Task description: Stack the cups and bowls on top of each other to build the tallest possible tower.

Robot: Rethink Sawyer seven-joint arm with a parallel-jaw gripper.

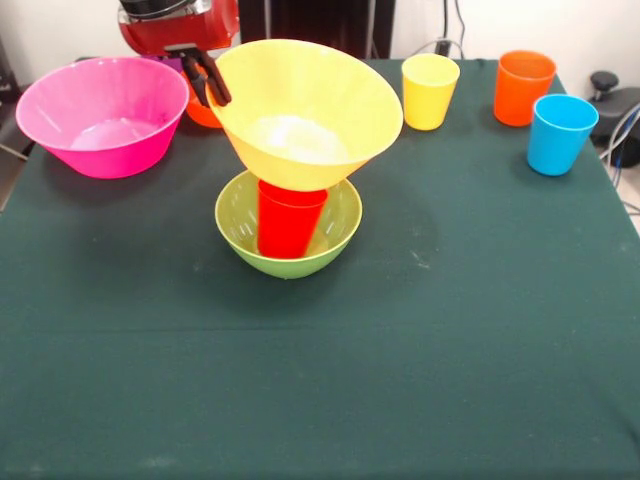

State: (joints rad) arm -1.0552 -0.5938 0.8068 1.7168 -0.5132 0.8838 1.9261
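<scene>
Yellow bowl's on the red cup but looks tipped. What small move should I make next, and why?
Probably level it before releasing. The gripper is shut on the yellow bowl at its rim, and the bowl sits tilted toward the camera on the red cup standing in the green bowl. Lower that rim side slightly so the bowl's base sits flat on the cup.
</scene>
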